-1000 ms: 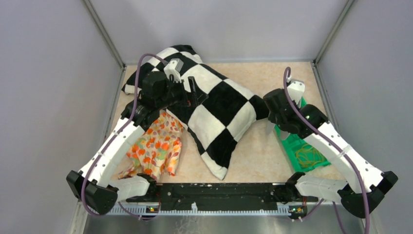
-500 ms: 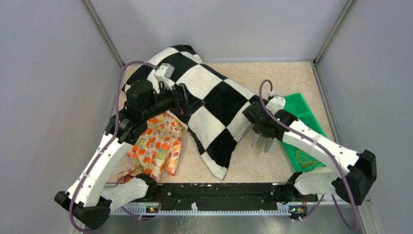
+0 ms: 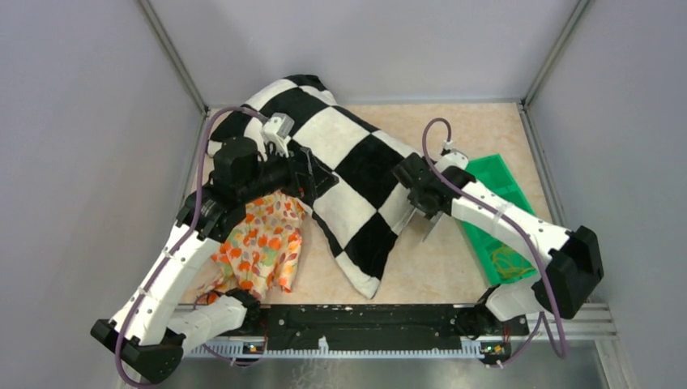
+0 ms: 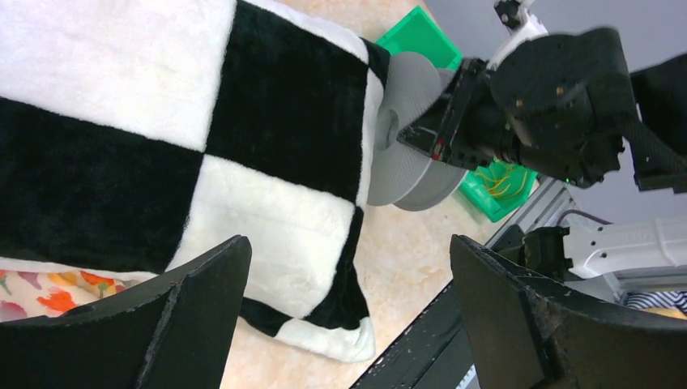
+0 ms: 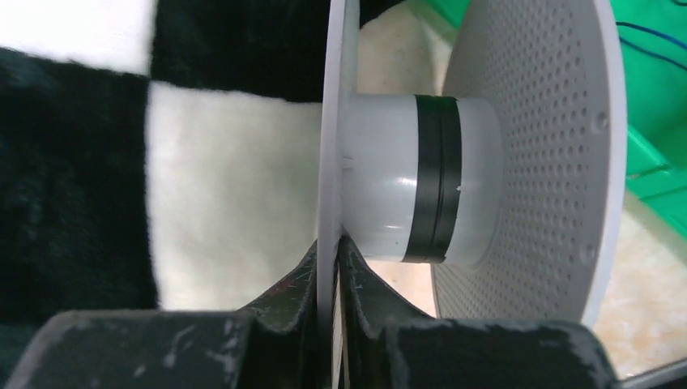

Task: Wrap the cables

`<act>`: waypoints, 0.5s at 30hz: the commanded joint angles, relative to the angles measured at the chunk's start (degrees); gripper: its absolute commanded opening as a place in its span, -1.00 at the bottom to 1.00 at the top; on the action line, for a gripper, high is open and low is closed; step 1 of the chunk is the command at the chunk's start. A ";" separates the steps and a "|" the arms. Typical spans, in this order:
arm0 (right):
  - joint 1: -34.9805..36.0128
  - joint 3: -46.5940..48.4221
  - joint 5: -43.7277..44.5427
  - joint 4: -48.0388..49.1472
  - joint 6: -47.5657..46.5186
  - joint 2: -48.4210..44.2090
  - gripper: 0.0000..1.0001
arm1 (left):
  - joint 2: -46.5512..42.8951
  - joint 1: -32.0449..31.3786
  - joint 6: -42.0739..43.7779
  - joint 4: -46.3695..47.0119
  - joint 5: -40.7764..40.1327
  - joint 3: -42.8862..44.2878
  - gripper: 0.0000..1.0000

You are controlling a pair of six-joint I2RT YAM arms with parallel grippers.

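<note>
My right gripper is shut on one flange of a grey perforated spool, held edge-up beside the right corner of the checkered pillow. In the right wrist view the fingers pinch the thin flange; the spool's white hub carries a black band. A thin dark wire lies in the green bin behind the spool. My left gripper is open and empty above the pillow, and its view shows the spool in the right gripper.
A black-and-white checkered pillow lies across the middle. A floral cloth lies at the front left. A green bin with yellow rubber bands stands along the right wall. A black rail runs along the front.
My right gripper has come lower with the spool and moved left to the pillow's corner. My left gripper has moved slightly toward the front.
</note>
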 commanded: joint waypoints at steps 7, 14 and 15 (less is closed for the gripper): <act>-1.46 9.76 -7.69 8.81 -5.28 5.08 0.56 | 4.53 -0.74 6.52 -3.73 6.61 1.41 0.97; -4.05 3.93 -14.77 15.86 -8.28 -1.10 0.60 | 3.78 -4.16 3.79 2.04 5.05 -4.02 0.97; -4.06 3.27 -15.48 16.68 -9.01 -1.92 0.60 | 4.05 -4.43 3.77 2.06 4.64 -3.89 0.97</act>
